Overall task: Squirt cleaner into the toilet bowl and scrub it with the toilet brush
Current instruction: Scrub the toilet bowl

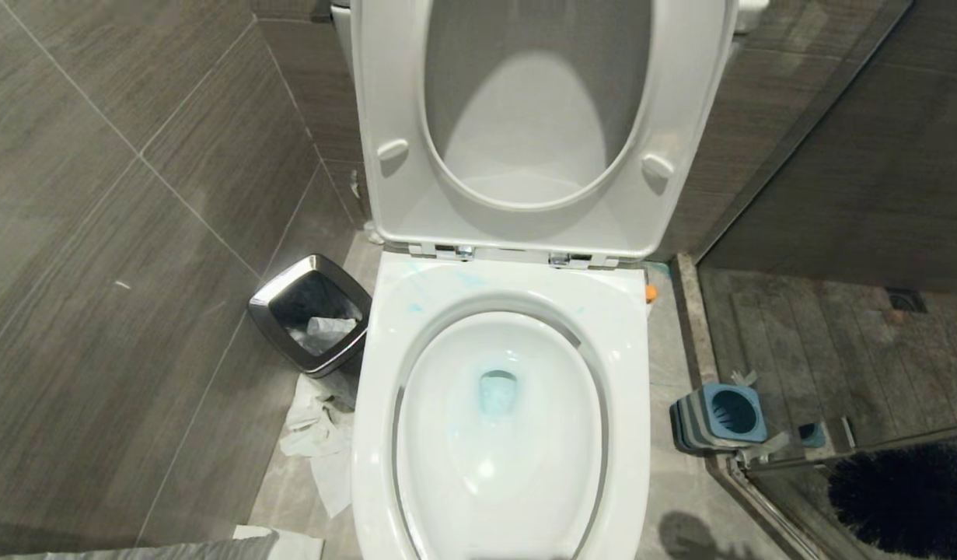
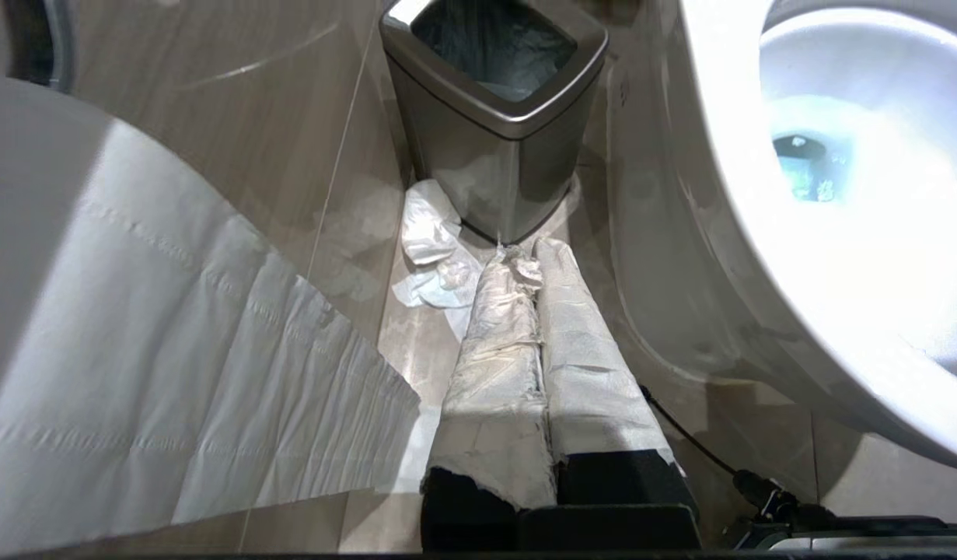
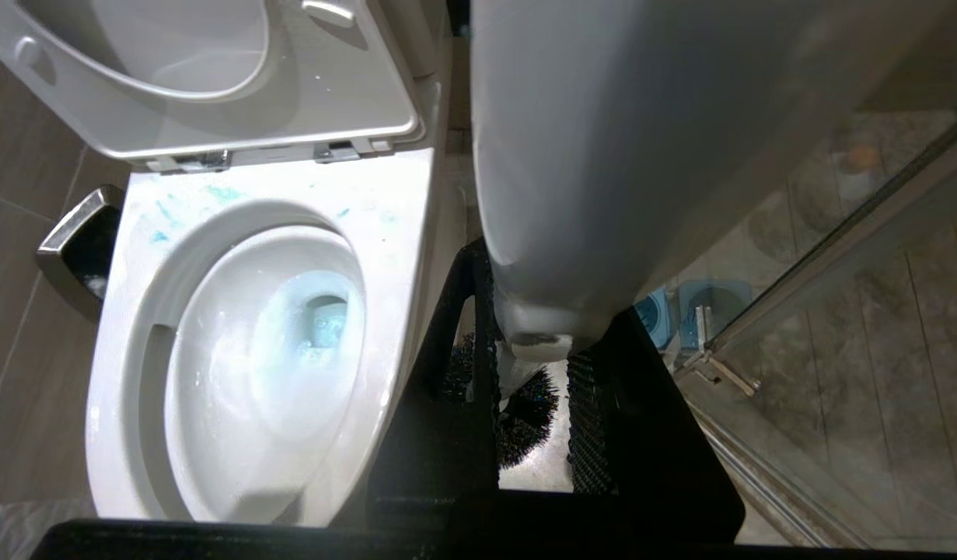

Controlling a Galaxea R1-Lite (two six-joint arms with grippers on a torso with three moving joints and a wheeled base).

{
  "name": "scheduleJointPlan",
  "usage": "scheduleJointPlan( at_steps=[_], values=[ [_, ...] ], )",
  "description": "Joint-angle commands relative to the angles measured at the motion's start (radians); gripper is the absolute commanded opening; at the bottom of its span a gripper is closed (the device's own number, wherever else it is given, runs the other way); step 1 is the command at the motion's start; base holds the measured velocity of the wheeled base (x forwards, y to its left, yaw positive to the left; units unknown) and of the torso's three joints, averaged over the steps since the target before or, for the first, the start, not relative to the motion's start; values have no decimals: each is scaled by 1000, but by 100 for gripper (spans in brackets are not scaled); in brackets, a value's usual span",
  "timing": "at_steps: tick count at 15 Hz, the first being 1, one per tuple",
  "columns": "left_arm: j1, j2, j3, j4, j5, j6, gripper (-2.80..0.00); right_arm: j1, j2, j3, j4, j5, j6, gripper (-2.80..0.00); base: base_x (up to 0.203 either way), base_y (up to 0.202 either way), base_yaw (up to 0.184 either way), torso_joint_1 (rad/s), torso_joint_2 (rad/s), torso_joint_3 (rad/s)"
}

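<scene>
The toilet bowl stands with seat and lid raised, turquoise water at its drain and blue smears on the back rim. In the right wrist view my right gripper is shut on the toilet brush's white handle, just right of the bowl. The black bristles hang beyond the fingers over the floor. The blue-and-grey holder stands empty to the right. Only the cleaner's orange cap shows behind the rim. My left gripper, its fingers wrapped in white, is shut low beside the bowl.
A steel-rimmed waste bin stands left of the toilet, with crumpled paper on the floor in front of it. A sheet of toilet paper hangs close to the left wrist. A glass shower door borders the right side.
</scene>
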State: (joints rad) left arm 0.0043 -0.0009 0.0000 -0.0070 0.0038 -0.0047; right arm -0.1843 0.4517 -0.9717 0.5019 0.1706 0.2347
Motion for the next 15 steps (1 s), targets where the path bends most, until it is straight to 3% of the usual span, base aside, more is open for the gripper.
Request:
scheduleJointPlan(
  at_steps=[1, 6, 9, 15],
  values=[
    [0, 1, 6, -1, 1, -1, -280, 0, 13, 1, 3, 1, 2, -280, 0, 0, 0, -2, 2, 199],
    [0, 1, 6, -1, 1, 3, -280, 0, 23, 52, 1, 11, 0, -280, 0, 0, 0, 0, 2, 203],
    [-4, 1, 6, -1, 1, 3, -280, 0, 80, 72, -14, 59, -12, -280, 0, 0, 0, 4, -1, 201],
    [-4, 1, 6, -1, 1, 0, -280, 1, 301, 104, -271, 95, -80, -280, 0, 0, 0, -1, 2, 202]
  ],
)
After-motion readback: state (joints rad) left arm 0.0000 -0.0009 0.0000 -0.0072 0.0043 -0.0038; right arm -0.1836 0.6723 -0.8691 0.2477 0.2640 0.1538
